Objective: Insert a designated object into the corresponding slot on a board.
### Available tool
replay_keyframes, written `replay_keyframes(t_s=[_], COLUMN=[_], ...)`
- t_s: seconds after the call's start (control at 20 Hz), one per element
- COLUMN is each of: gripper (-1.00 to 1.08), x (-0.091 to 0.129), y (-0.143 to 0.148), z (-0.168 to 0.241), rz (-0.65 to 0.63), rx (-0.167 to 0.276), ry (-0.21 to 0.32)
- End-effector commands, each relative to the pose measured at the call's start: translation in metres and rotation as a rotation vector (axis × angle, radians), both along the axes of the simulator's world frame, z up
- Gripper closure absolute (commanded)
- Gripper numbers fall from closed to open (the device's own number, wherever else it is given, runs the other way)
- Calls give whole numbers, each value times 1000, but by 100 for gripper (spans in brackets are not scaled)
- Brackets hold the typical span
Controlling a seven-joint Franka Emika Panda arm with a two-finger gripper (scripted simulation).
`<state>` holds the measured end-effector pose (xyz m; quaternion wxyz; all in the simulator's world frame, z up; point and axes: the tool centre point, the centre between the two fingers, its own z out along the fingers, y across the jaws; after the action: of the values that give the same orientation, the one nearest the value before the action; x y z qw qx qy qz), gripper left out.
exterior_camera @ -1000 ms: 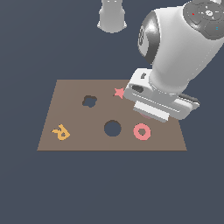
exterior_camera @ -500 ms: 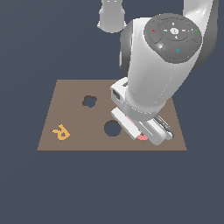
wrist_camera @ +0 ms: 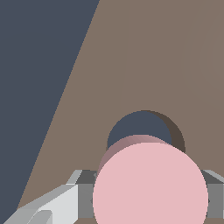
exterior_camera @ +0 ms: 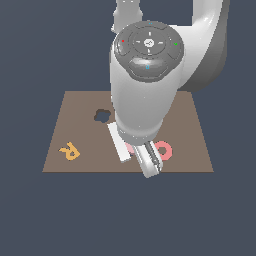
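In the wrist view the pink puck fills the foreground, with grey fingers pressed against both of its sides. My gripper is shut on it. The slot, a dark round hole in the brown board, shows just beyond the puck and is partly covered by it. In the exterior view my gripper hangs low over the board near its front edge. A sliver of the puck shows there. The arm hides the slot in that view.
On the board lie an orange R at the exterior view's left, a lobed flower-shaped hole farther back, and a flat pink ring just beside my gripper. The arm's bulk covers the board's middle.
The arm has swung from the board's back right toward its front middle. The round hole, visible earlier, is now hidden under the hand in the exterior view.
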<state>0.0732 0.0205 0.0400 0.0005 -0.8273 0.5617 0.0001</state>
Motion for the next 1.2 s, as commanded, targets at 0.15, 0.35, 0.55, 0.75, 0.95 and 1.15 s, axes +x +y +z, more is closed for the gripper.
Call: replay_keyframes(t_s=[0.15, 0.35, 0.55, 0.75, 0.95, 1.15], gripper=[108, 108, 108, -92, -92, -92], x=[1, 1, 0, 0, 0, 0], y=[-14, -17, -17, -17, -17, -17], z=[1, 1, -4, -9, -9, -9], rz=[-80, -95, -93, -95, -95, -95], rx=[0, 0, 0, 0, 0, 0], ry=[0, 0, 1, 2, 2, 2])
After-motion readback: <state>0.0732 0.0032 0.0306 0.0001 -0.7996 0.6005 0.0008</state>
